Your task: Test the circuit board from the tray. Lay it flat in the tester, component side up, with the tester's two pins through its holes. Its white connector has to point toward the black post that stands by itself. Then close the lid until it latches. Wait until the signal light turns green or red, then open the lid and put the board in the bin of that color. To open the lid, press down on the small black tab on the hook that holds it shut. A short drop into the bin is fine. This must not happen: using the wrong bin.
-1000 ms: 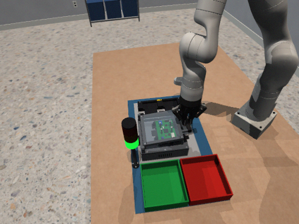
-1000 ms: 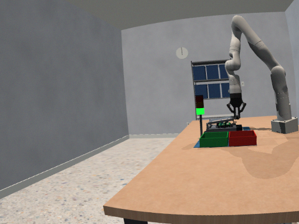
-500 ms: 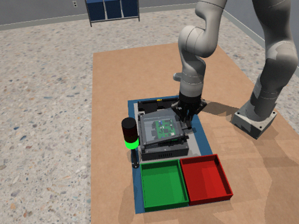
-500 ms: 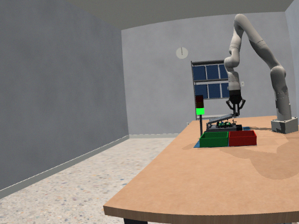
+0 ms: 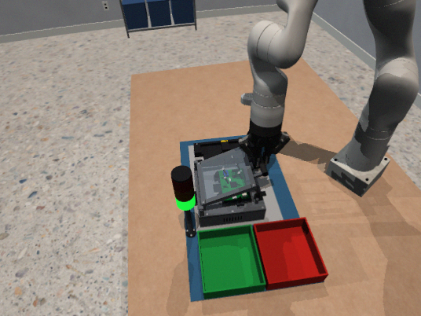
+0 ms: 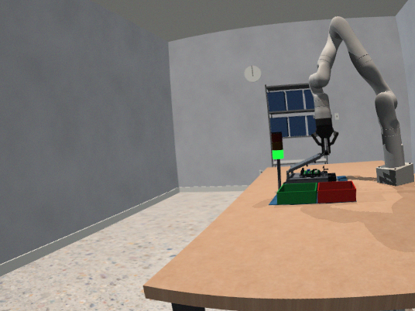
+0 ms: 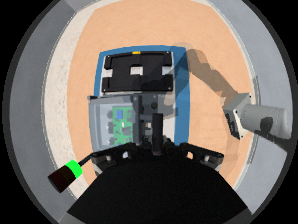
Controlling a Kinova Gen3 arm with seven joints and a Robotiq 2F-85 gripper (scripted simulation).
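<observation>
Fingers [image 5: 264, 169] [image 6: 326, 148] nearly together beside the raised lid [image 5: 210, 186] [image 6: 306, 162] [image 7: 102, 122], any clamping on it unclear

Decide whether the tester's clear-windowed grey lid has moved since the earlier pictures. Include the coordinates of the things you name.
Yes: the clear-windowed grey lid [image 5: 214, 182] [image 6: 306, 163] [image 7: 102, 120] has swung further up, away from the dark grey tester base [image 5: 232, 214] [image 6: 310, 179].
</observation>
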